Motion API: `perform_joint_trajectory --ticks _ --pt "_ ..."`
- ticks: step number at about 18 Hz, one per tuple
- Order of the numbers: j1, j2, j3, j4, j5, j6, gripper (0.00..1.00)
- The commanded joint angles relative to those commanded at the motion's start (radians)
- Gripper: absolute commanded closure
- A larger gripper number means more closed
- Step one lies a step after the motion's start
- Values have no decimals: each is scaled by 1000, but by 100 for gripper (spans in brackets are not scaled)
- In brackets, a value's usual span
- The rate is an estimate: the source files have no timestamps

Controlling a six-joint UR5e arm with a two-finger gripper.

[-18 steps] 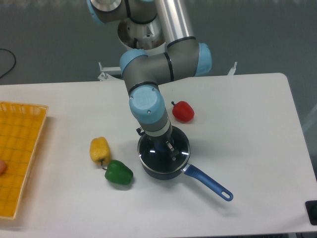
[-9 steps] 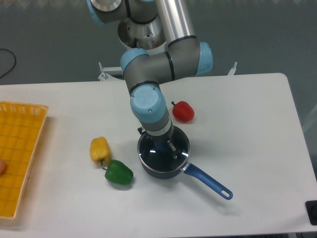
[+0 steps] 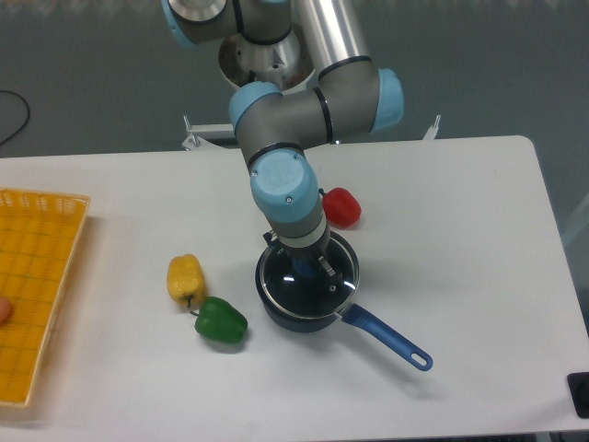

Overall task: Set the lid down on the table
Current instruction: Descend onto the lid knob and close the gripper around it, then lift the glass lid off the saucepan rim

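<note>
While the gripper (image 3: 306,270) sits clamped on the blue knob of the lid (image 3: 308,284), the lid seems just raised off the saucepan (image 3: 317,308), so the lifting step looks underway. Next it needs carrying sideways to a bare patch of table (image 3: 460,230). Three peppers: one red (image 3: 340,206), one yellow (image 3: 185,278), one green (image 3: 221,320); one tray (image 3: 37,285).

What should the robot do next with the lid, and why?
Probably lift the lid a little higher, then carry it sideways. The gripper is at the blue knob and the lid looks slightly shifted over the saucepan, so it seems to be held. It still sits above the pan, with peppers close on the left, so the bare table to the right looks like the safest spot.
</note>
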Motion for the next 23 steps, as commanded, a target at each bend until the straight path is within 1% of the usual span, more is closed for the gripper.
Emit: perform_joint_trajectory --ticks 9,11,18,23 --pt "6 2 2 0 -2 -5 49" --pt "14 9 2 -3 -2 -5 49" --pt "28 17 15 -34 -6 -6 49" --pt "31 17 23 -35 -8 -6 49"
